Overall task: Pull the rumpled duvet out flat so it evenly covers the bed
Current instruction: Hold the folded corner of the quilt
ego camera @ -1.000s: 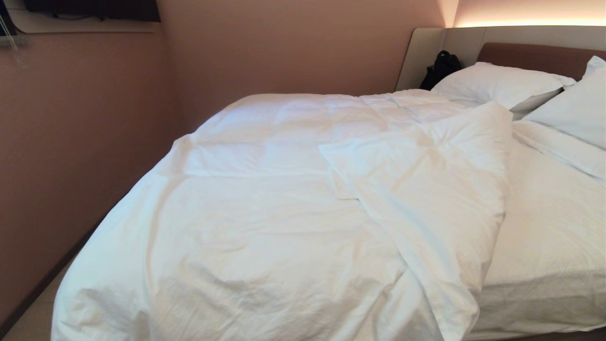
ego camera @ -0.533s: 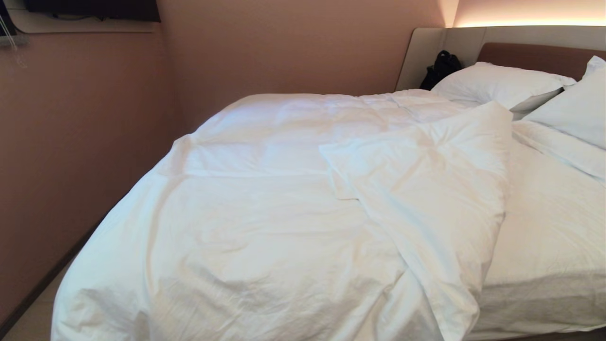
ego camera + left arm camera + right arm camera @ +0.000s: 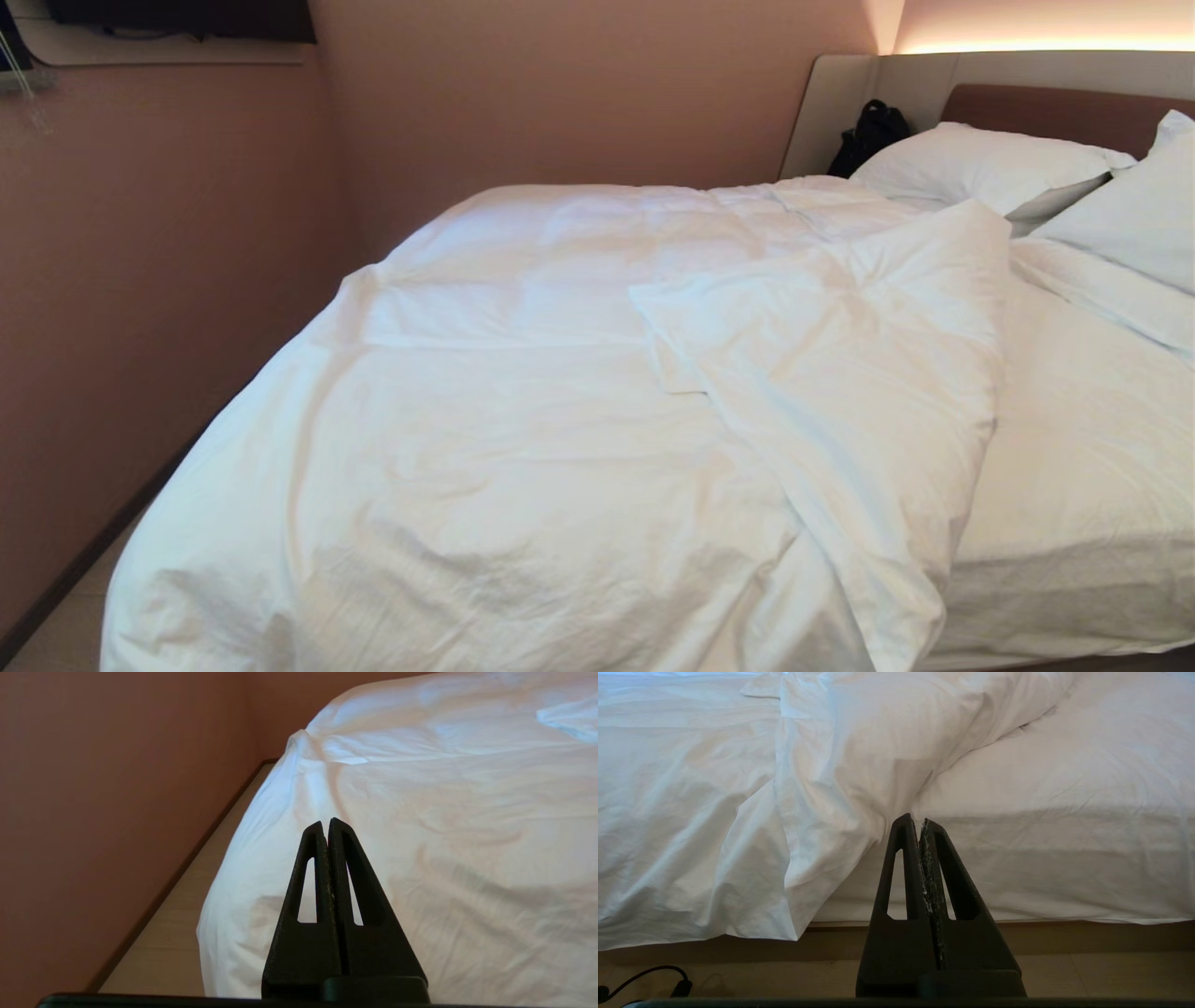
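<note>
White cotton duvet (image 3: 523, 448) lies bunched toward the wall side of the bed (image 3: 1074, 597), one flap (image 3: 868, 373) folded back, leaving the sheet (image 3: 1092, 448) bare near the pillows (image 3: 980, 163). Judged stage: approach, nothing gripped. Left gripper (image 3: 325, 823) and right gripper (image 3: 915, 821) both show fingers pressed together, empty. Next move calls for opening and seizing the flap's edge. Only the right wrist view shows the cable (image 3: 649, 977) on the floor.

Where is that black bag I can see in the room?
In the head view the black bag sits at the far end of the bed, against the beige headboard panel, just behind the nearest white pillow.
</note>
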Available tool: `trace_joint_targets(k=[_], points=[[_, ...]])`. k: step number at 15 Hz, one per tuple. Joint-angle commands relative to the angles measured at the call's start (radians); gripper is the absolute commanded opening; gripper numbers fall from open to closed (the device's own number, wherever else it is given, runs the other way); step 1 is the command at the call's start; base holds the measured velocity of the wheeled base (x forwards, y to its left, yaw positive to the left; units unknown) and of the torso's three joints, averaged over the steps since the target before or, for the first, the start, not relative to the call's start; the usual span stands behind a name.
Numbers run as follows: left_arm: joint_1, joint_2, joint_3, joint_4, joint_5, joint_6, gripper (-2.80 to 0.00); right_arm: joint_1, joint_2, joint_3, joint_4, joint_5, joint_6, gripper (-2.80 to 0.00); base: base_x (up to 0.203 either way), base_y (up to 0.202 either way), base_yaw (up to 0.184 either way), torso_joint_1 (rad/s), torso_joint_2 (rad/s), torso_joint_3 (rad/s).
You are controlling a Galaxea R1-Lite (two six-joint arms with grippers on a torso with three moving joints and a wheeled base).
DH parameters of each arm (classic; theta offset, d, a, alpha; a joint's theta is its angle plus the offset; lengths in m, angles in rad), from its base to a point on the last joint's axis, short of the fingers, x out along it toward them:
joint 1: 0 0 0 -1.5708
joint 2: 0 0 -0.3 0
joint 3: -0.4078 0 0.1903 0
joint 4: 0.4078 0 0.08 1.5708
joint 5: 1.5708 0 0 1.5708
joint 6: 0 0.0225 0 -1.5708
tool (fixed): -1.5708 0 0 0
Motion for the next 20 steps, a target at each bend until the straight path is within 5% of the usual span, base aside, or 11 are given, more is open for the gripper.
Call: trace_joint_targets(k=[1,6,20], points=[[-0.023,-0.087,0.0,0.047,0.002,-0.002,-2.8,0.0,0.001,0.0,0.0,0.0,-0.001,-2.8,0.0,0.0,0.0,0.0,0.0,0.0],[-0.04,-0.271,0.0,0.28,-0.021,0.003,-2.8,0.0,0.001,0.0,0.0,0.0,-0.001,-2.8,0.0,0.0,0.0,0.0,0.0,0.0],[-0.041,-0.271,0.0,0.356,-0.08,-0.068,-2.8,0.0,0.001,0.0,0.0,0.0,-0.001,-2.8,0.0,0.0,0.0,0.0,0.0,0.0]])
